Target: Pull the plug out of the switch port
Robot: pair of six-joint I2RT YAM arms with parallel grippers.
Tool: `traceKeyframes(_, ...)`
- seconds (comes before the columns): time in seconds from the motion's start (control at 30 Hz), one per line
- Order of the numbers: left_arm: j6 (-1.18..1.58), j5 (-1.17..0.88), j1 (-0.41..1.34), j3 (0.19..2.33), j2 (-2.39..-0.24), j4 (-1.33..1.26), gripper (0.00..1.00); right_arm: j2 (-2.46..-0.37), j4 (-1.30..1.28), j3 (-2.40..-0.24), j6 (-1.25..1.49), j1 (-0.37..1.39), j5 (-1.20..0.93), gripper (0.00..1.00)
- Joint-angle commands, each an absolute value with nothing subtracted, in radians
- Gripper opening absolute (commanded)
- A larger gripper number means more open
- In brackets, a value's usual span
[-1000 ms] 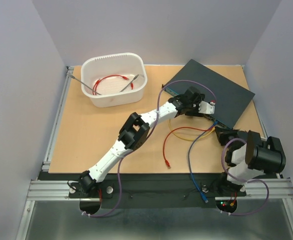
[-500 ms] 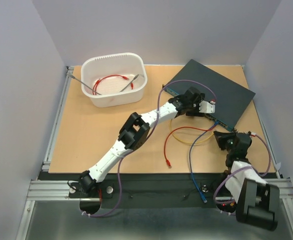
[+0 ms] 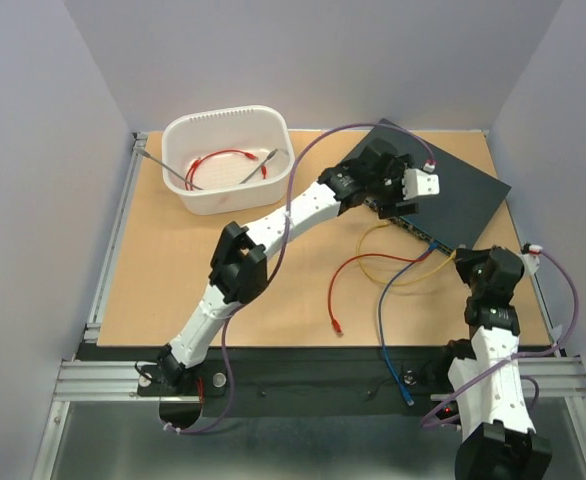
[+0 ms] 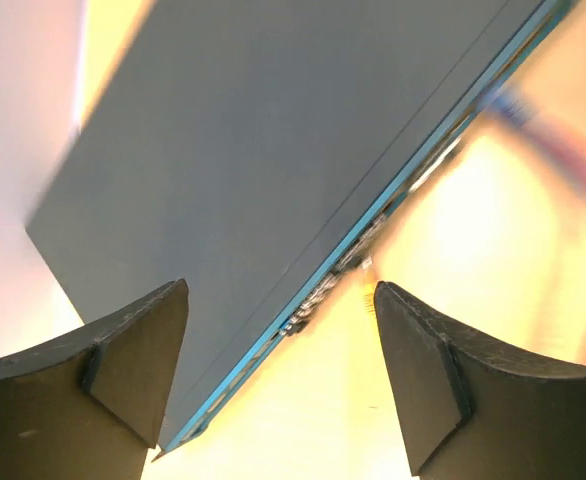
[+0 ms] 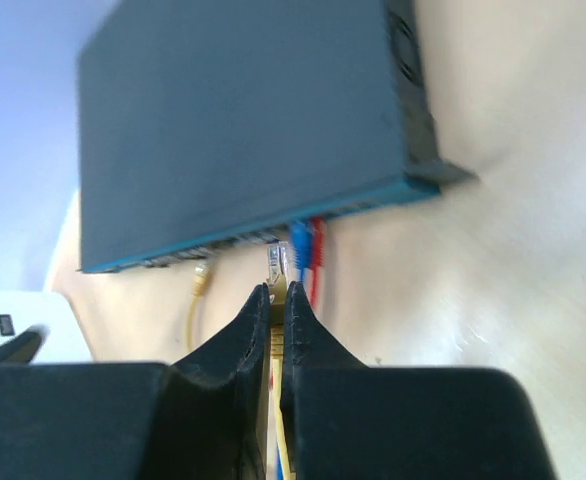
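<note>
The switch [image 3: 451, 180] is a flat dark blue-grey box lying at the back right, with its port row along the near edge [image 5: 243, 238]. My right gripper [image 5: 276, 290] is shut on a yellow cable's plug [image 5: 276, 262]. The plug's clear tip shows just in front of the port row. A blue plug [image 5: 299, 245] and a red plug [image 5: 316, 243] sit in ports beside it. A second yellow plug [image 5: 201, 278] lies by the ports further left. My left gripper [image 4: 278, 290] hangs open above the switch's [image 4: 253, 130] front edge with nothing between its fingers.
Red [image 3: 345, 272], yellow [image 3: 385, 275] and blue [image 3: 382, 320] cables loop over the table in front of the switch. A white tub [image 3: 223, 113] at the back left holds a red cable and two metal tools. Grey walls close in the table.
My left arm has lifted away from the switch's front edge, back over its top, and opened a little wider. My right arm has swung round, its gripper still shut, drawing back slightly from the port row.
</note>
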State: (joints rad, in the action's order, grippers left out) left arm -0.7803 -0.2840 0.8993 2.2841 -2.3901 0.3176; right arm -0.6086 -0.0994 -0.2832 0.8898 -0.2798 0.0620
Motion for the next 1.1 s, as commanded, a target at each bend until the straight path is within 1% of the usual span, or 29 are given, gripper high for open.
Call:
traceKeyframes(0.0, -0.617, -0.580, 0.913, 2.296, -2.200, 0.445, 0.89, -0.584, -0.163, -0.426, 0.744, -0.275, 0.068, 0.00)
traceKeyframes(0.03, -0.580, -0.636, 0.916, 2.277, -2.174, 0.454, 0.93, -0.589, -0.176, -0.480, 0.733, -0.275, 0.026, 0.00)
traceKeyframes(0.1, -0.549, -0.777, 0.923, 2.240, -2.149, 0.459, 0.97, -0.597, -0.204, -0.521, 0.726, -0.275, -0.024, 0.00)
traceKeyframes(0.13, -0.542, -0.808, 0.930, 2.203, -2.140, 0.457, 0.99, -0.594, -0.212, -0.540, 0.735, -0.273, -0.043, 0.00)
traceKeyframes(0.23, -0.537, -0.863, 0.972, 2.125, -2.118, 0.434, 0.99, -0.557, -0.216, -0.574, 0.773, -0.273, -0.104, 0.00)
traceKeyframes(0.33, -0.519, -0.868, 0.998, 2.082, -2.117, 0.387, 0.99, -0.531, -0.230, -0.612, 0.787, -0.275, -0.138, 0.00)
traceKeyframes(0.5, -0.470, -0.891, 1.025, 2.082, -2.123, 0.321, 0.99, -0.502, -0.271, -0.670, 0.802, -0.275, -0.144, 0.01)
traceKeyframes(0.67, -0.336, -0.896, 1.057, 2.043, -2.152, 0.229, 0.99, -0.477, -0.287, -0.715, 0.811, -0.275, -0.135, 0.00)
traceKeyframes(0.7, -0.321, -0.890, 1.061, 2.039, -2.157, 0.201, 0.95, -0.477, -0.291, -0.716, 0.810, -0.275, -0.133, 0.00)
traceKeyframes(0.73, -0.311, -0.888, 1.062, 2.039, -2.163, 0.190, 0.95, -0.476, -0.293, -0.718, 0.807, -0.275, -0.135, 0.00)
traceKeyframes(0.77, -0.283, -0.879, 1.063, 2.033, -2.172, 0.166, 0.85, -0.471, -0.301, -0.721, 0.805, -0.275, -0.130, 0.00)
traceKeyframes(0.87, -0.249, -0.873, 1.063, 2.029, -2.178, 0.138, 0.62, -0.457, -0.304, -0.726, 0.810, -0.275, -0.123, 0.00)
traceKeyframes(0.97, -0.203, -0.870, 1.065, 2.051, -2.184, 0.103, 0.60, -0.451, -0.305, -0.727, 0.822, -0.275, -0.126, 0.00)
traceKeyframes(1.03, -0.190, -0.850, 1.068, 2.068, -2.189, 0.095, 0.41, -0.449, -0.305, -0.727, 0.833, -0.273, -0.132, 0.01)
traceKeyframes(1.07, -0.189, -0.844, 1.068, 2.080, -2.189, 0.095, 0.21, -0.446, -0.308, -0.730, 0.830, -0.275, -0.132, 0.00)
